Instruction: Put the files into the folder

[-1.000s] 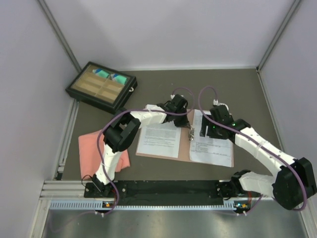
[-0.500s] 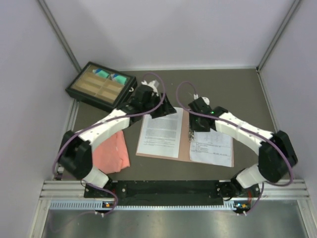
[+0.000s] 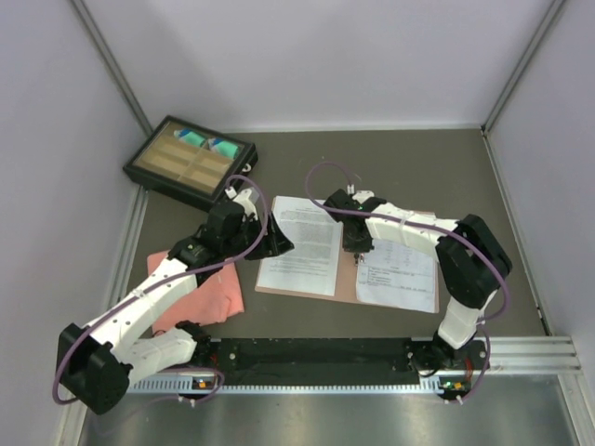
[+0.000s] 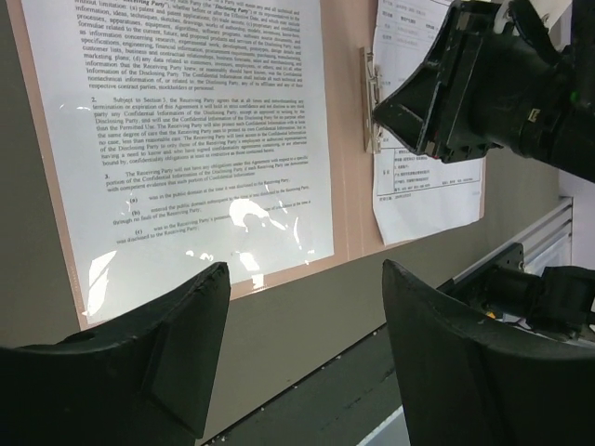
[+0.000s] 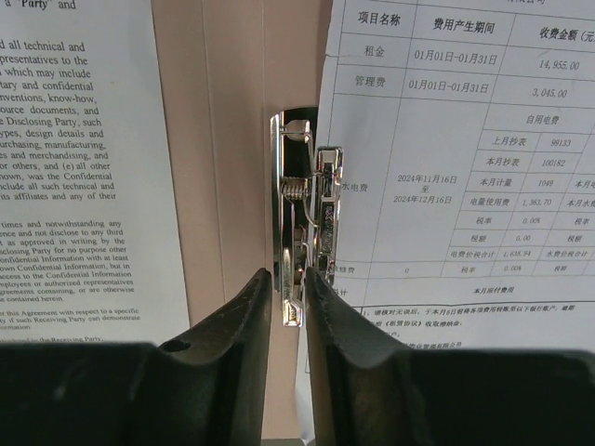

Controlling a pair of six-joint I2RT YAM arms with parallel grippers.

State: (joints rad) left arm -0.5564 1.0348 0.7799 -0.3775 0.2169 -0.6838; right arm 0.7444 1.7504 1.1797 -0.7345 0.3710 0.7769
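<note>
The text sheet [image 3: 302, 246] and the table sheet [image 3: 400, 274] are laid in the open folder [image 3: 346, 282] on the desk [image 3: 418, 167]. Its metal clip [image 5: 302, 214] is about to be pinched by the narrowed jaws of the right gripper [image 5: 290, 279], probably to clamp the paper. The jaws of the left gripper [image 4: 305, 269] are spread wide and empty.

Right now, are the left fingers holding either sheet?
No: the left fingers stand wide apart, short of the text sheet, and grip nothing.

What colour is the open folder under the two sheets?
Pale pinkish tan; the folder shows best in the right wrist view.
</note>
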